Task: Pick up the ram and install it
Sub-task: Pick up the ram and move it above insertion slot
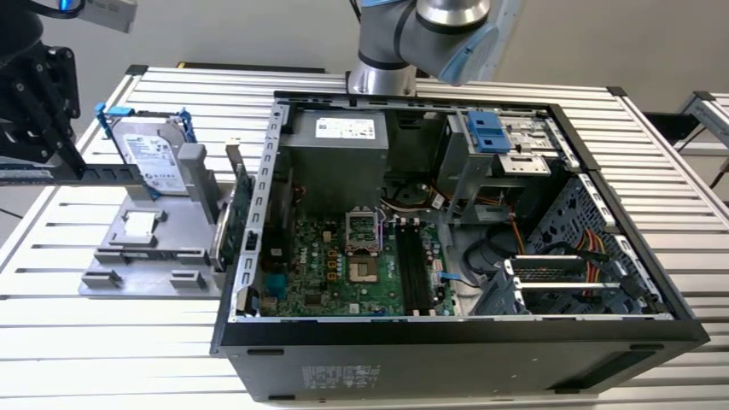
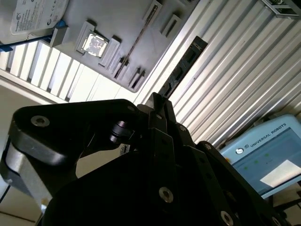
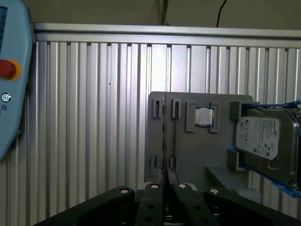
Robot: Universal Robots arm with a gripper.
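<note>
Gripper point(image 1: 71, 167) is clamped on the ram point(image 1: 114, 174), jaws tight on both flat faces. In the second wrist view the stick point(image 2: 181, 70) juts straight out past the gripper point(image 2: 160, 101). In the first wrist view it shows edge-on point(image 3: 164, 136), as a thin line running out of the gripper point(image 3: 167, 186).

Key relation, read on the exterior view's clock face: ram's long axis runs approx 9–3, free end at 3, level w/ the slatted table point(image 1: 102, 325). It hangs over the grey tray point(image 1: 137, 256) and looks clear of the tray's holders, tho contact can't be ruled out.

The memory slots point(image 1: 412, 269) sit on the board inside the PC case point(image 1: 456, 350), at approx 4 o'clock from the gripper and well apart. Their long axis runs nearer 12–6, so stick and slots look crossed, not parallel.

In btwn:
- hard drive point(image 1: 148, 158) w/ blue rails stands upright on the tray, just beside the ram's free end at 3 o'clock; closest thing to clip.
- expansion card point(image 1: 242, 218) stands on edge near the case.
- case wall point(image 1: 271, 171) rises btwn tray and board.

A CPU chip point(image 3: 203, 116) lies flat on the tray, off the line. A teach pendant point(image 3: 9, 94) rests on the table, away from the case.
</note>
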